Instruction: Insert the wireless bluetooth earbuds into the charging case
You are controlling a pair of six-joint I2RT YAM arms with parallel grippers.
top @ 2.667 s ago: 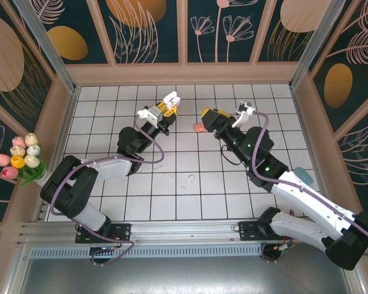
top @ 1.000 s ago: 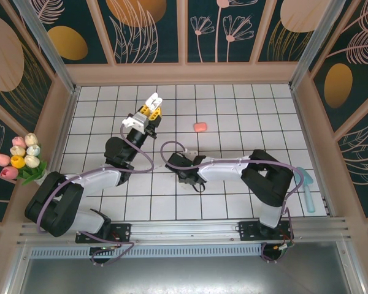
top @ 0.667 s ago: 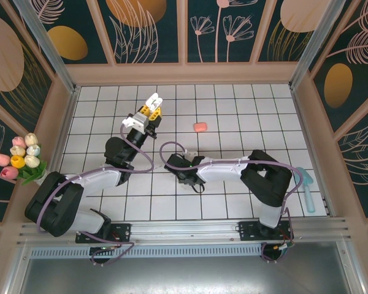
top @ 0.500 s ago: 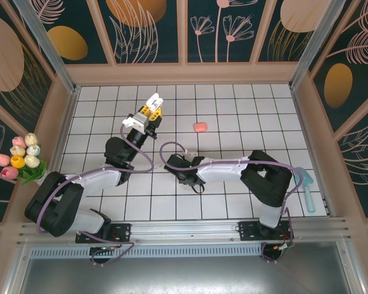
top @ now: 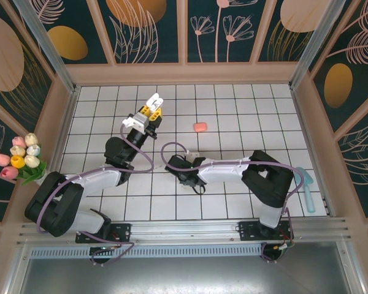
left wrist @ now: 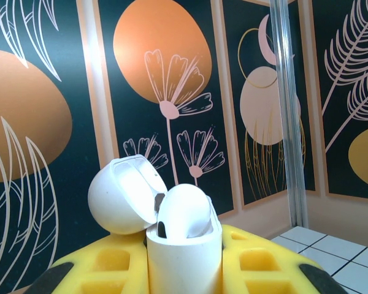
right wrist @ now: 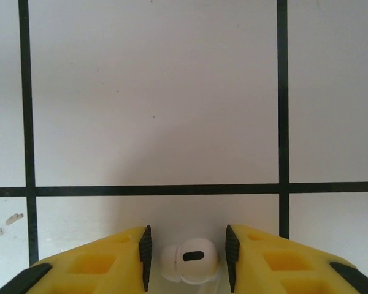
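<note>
My left gripper [top: 152, 109] [left wrist: 184, 252] is shut on the white charging case [left wrist: 183, 269], held upright above the far tiles with its lid [left wrist: 119, 196] swung open. One white earbud [left wrist: 184, 211] sits in the case. My right gripper [top: 187, 182] [right wrist: 188, 251] is down on the tiled floor near the middle. Its jaws stand open either side of a second white earbud [right wrist: 190, 262] lying on the tile, with a narrow gap at each black pad. In the top view the gripper hides this earbud.
A small salmon-pink object [top: 200, 127] lies on the tiles behind the right gripper. A teal tool [top: 307, 185] rests by the right wall. A bunch of tulips [top: 21, 156] stands against the left wall. Patterned panels enclose the floor.
The right gripper's jaws have narrowed around the white earbud on the floor, and its wrist has come down from high up. The left arm with the case has moved a little to the left.
</note>
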